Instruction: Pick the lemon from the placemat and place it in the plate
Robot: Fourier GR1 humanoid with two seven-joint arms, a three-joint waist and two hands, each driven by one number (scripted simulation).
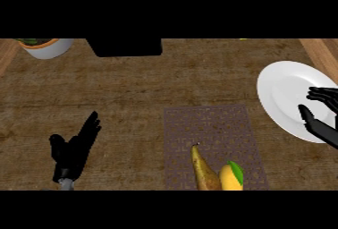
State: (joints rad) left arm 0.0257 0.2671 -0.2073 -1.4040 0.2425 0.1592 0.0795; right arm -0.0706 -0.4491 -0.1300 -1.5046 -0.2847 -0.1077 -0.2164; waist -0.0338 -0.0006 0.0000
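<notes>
A grey woven placemat (211,129) lies on the counter at the lower middle. On its near edge rest a long brownish-yellow pointed fruit (204,172) and, touching it on the right, a yellow fruit with a green patch (232,176); both are cut off by the view's lower edge. A white plate (284,96) sits at the right. My right hand (322,123) hovers over the plate's right part, thumb spread from relaxed fingers, with only white plate showing between them. My left hand (76,150) rests open at the lower left, fingers straight, well left of the placemat.
A white pot with a plant (48,47) stands at the back left. A black box-like object (124,47) sits at the back middle. Light wooden strips (322,53) border the dark counter at both sides.
</notes>
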